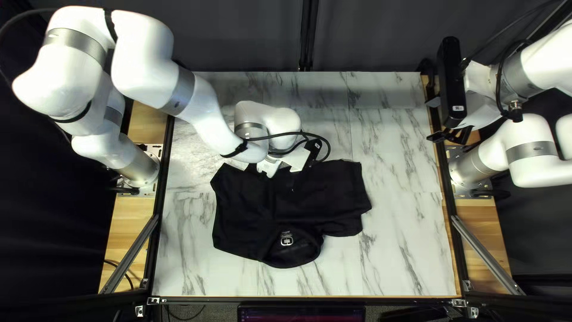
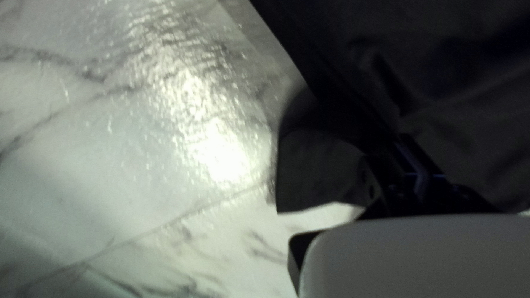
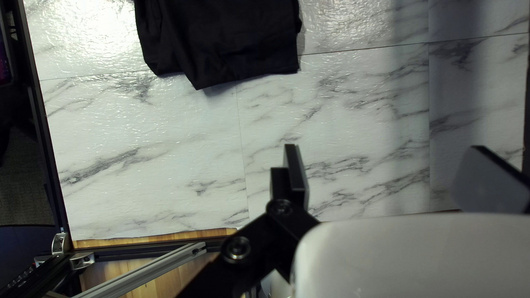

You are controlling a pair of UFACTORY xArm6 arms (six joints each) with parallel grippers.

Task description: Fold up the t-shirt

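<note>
- The black T-shirt (image 1: 322, 200) lay part-folded around the lower centre of the top left view, its collar (image 1: 298, 253) nearest the bench's (image 1: 411, 244) near edge.
- The left claw (image 2: 415, 160) looked pinched on its far edge; a shallow grip might have slipped, or a one-sided pull skewed the layers.
- The right claw (image 3: 386, 157), well apart, was wide open, leaving the other side free to drag.

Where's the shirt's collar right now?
In the top left view, the collar is on the black t-shirt's side facing the table's near edge, beside the white logo.
</note>
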